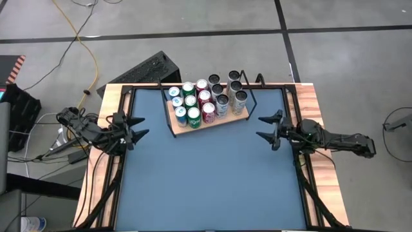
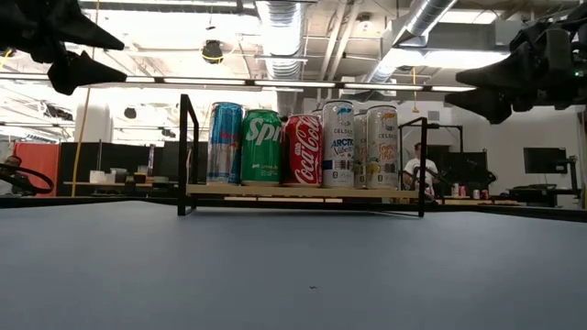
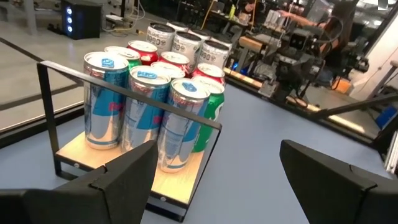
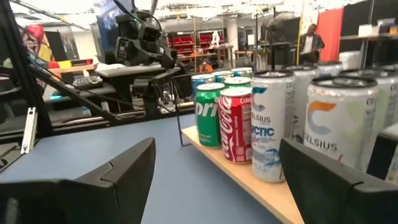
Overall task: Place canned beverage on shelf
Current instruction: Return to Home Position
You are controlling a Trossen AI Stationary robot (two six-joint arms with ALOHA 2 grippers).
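The shelf (image 1: 175, 126), a light-wood board in a black wire frame, stands on the far middle of the blue table and carries several cans (image 1: 205, 101): blue, green, red and white or silver ones, all upright. It also shows in the low view (image 2: 303, 193), the left wrist view (image 3: 180, 182) and the right wrist view (image 4: 249, 180). My left gripper (image 1: 137, 128) is open and empty above the table's left side. My right gripper (image 1: 267, 129) is open and empty above the right side. Both point toward the table's middle.
Wooden strips and black rails run along the table's left (image 1: 109, 161) and right (image 1: 315, 161) edges. A black case (image 1: 145, 69) lies on the floor behind the table. A person (image 2: 420, 170) sits in the room beyond.
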